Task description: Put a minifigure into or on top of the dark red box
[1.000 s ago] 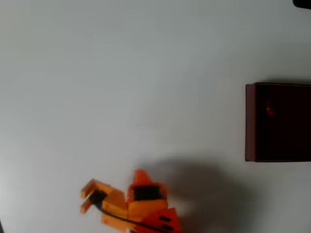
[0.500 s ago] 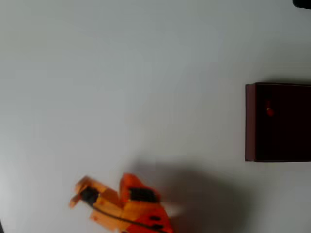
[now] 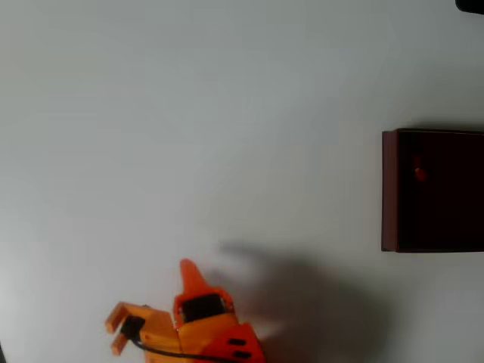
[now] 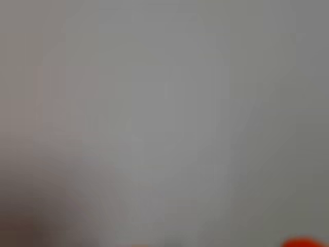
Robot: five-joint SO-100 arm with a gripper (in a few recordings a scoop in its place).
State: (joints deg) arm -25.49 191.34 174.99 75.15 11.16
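A tiny red minifigure (image 3: 420,174) lies inside the dark red box (image 3: 389,189) at the table's (image 3: 227,113) right edge. The orange claw (image 3: 189,276), well apart, holds nothing visible; whether it is parted is unclear. It should simply keep clear.

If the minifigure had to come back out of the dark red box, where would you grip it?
From straight above: the minifigure lies inside the dark red box, near its left wall in the overhead view. It is too small and blurred to pick a part; probably pinch its whole body.
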